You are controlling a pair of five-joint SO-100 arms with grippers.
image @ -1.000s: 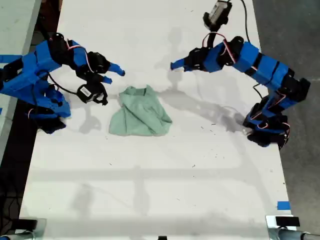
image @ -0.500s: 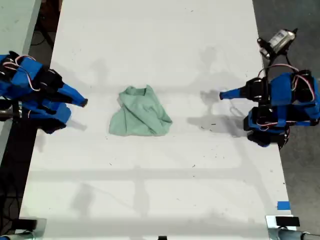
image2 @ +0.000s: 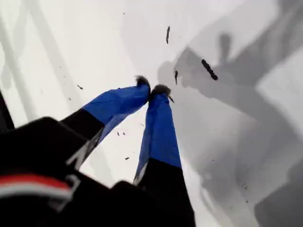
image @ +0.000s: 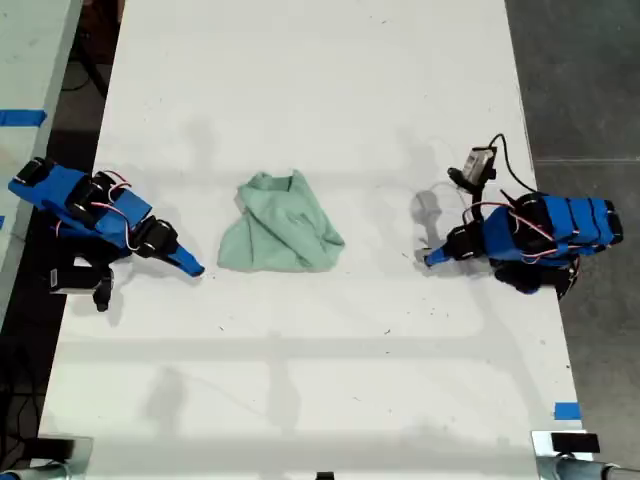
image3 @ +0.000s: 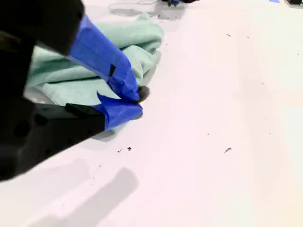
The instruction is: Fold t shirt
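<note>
On the white table, the t shirt lies crumpled in a bundle near the middle, between the two blue arms and touching neither. My second gripper rests low at the exterior view's left, just beside the cloth, jaws pressed together on nothing. My first gripper sits at the exterior view's right, well apart from the shirt, tips touching, empty.

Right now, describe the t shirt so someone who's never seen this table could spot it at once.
On the long white table, look near the middle, between the two blue robot arms lying low at the exterior view's left and right edges. The small, wrinkled, pale mint-green cloth t shirt sits there in a bunched heap. It is the only soft, green thing on the table.
</note>
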